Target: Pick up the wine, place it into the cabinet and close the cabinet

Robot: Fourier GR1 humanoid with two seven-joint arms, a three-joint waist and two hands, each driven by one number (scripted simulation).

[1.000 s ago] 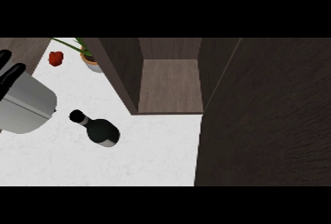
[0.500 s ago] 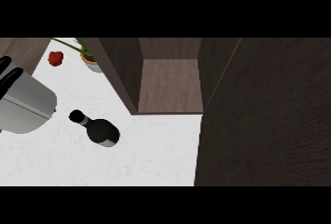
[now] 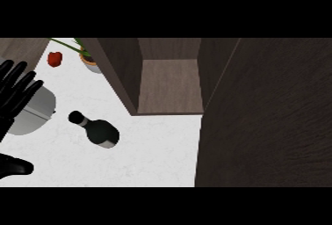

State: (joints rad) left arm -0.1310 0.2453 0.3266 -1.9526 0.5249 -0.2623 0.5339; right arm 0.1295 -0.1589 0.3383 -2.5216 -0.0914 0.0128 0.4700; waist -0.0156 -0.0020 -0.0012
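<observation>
Looking down, the big dark wooden cabinet door [image 3: 266,118] hangs swung wide so I can reach inside; the brown wooden cabinet [image 3: 170,83] behind it holds nothing I can see yet; my black left hand [image 3: 14,94] rests at the left edge, fingers spread straight, gripping nothing; the dark glass wine bottle [image 3: 99,131] stands untouched on the white counter [image 3: 149,154], just beside the cabinet; right hand's out of view.
</observation>
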